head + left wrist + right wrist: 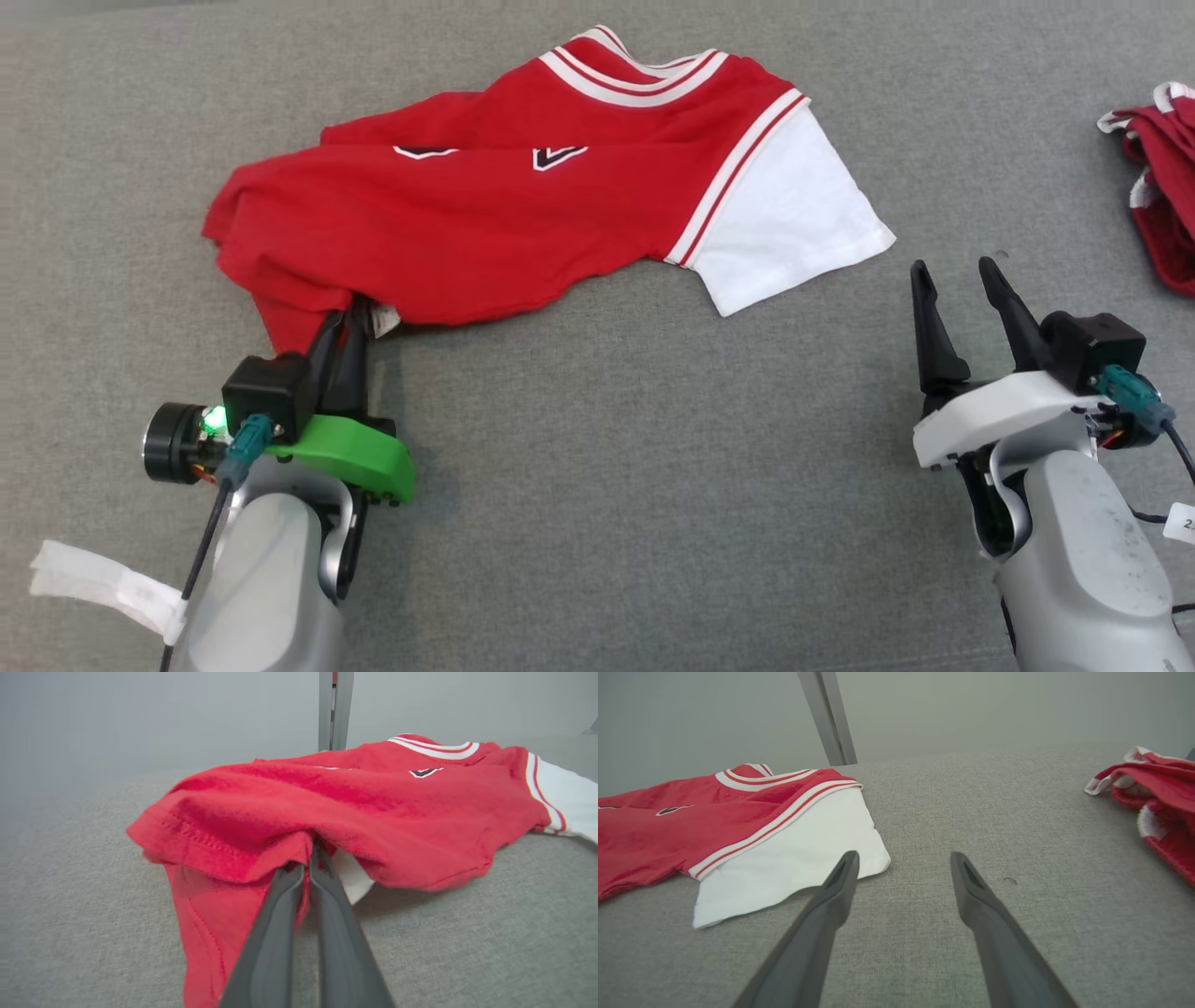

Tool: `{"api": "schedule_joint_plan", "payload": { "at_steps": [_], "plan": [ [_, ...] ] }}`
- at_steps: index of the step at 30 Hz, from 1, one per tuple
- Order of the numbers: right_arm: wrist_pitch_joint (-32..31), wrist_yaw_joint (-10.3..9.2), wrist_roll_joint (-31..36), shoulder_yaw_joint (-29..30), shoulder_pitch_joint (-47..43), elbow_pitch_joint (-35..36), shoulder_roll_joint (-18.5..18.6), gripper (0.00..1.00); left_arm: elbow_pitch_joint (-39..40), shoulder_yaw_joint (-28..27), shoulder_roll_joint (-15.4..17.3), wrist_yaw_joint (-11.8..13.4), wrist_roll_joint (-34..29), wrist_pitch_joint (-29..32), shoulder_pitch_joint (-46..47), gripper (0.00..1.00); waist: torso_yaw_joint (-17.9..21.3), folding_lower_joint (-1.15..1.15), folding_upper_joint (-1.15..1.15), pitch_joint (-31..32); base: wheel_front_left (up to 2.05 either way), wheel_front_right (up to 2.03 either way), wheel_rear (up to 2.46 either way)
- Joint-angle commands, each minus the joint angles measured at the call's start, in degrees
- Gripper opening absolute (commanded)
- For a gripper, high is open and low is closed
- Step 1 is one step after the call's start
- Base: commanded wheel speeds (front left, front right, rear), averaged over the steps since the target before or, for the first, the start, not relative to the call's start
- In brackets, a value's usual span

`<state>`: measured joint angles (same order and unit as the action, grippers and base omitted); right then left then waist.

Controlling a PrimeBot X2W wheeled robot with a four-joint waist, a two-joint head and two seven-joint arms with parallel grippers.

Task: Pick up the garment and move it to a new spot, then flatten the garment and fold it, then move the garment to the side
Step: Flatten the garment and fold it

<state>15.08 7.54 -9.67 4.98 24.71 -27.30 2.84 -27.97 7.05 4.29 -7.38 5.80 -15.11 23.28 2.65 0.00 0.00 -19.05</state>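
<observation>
My left pincer [347, 322] is clenching the near hem of the red garment [485, 215] in the head view, its tips buried in the cloth. The garment is lying rumpled across the centre-left of the grey tabletop [597, 467], its white sleeve [794, 215] reaching toward my right pincer [954, 268], which is hanging released. In my left wrist view, my two fingers [275, 933] are pressing together on a bunched fold of red hem. In my right wrist view, my spread fingers are hovering just beside the sleeve's corner, and another red garment [1157, 802] is lying far right.
</observation>
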Motion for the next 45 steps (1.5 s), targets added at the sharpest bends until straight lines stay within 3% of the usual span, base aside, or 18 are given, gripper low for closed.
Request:
{"api": "schedule_joint_plan", "payload": {
  "at_steps": [1,14,19,20,21,22,28,35,45],
  "plan": [
    [0.10,-0.12,-0.46,0.20,-1.25,-0.38,0.18,1.00,1.24,0.23,-0.16,-0.16,0.10,-0.03,-1.07,0.00,-1.89,0.00,0.00,2.47,0.00,0.00,0.00],
    [0.10,-0.12,-1.86,0.58,-5.49,-2.34,0.20,1.00,6.09,1.16,0.25,-0.17,2.65,-0.02,-9.51,0.02,-7.20,0.00,0.00,9.93,0.00,0.00,0.00],
    [0.10,-0.11,-2.22,0.39,-6.30,-2.26,0.19,1.00,4.98,-4.83,0.86,1.03,3.17,-0.02,-13.05,0.42,-7.35,0.00,0.00,10.48,0.00,0.00,0.00],
    [0.10,-0.12,-2.12,0.41,-6.37,-2.14,0.20,1.00,5.21,-6.05,0.90,1.37,3.09,-0.03,-13.53,0.58,-7.33,0.00,0.00,10.42,0.00,0.00,0.00],
    [0.10,-0.12,-1.99,0.43,-6.40,-2.04,0.20,1.00,5.38,-6.84,0.88,1.42,2.91,-0.02,-13.82,0.93,-7.32,0.00,0.00,10.33,0.00,0.00,0.00],
    [0.10,-0.12,-1.68,0.48,-6.41,-1.91,0.20,1.00,5.62,-7.45,0.83,1.35,2.66,-0.02,-14.11,1.00,-7.33,0.00,0.00,10.22,0.00,0.00,0.00],
    [0.10,-0.12,-0.27,0.15,-5.46,-0.39,0.19,1.00,8.55,-10.31,-0.08,1.13,1.84,-0.02,-14.68,1.00,-7.42,0.00,0.00,8.59,0.00,0.00,0.00],
    [0.10,-0.12,0.96,-2.56,-4.10,-0.24,0.19,1.00,7.06,-9.98,-0.99,0.91,1.41,-0.02,-14.02,1.00,-7.28,0.00,0.00,7.24,0.00,0.00,0.00],
    [0.10,-0.12,5.14,-4.60,-0.74,-9.21,0.19,1.00,4.44,-7.63,-1.28,0.52,1.95,-0.02,-12.70,1.00,-8.87,0.00,0.00,6.22,0.00,0.00,0.00]
  ]
}}
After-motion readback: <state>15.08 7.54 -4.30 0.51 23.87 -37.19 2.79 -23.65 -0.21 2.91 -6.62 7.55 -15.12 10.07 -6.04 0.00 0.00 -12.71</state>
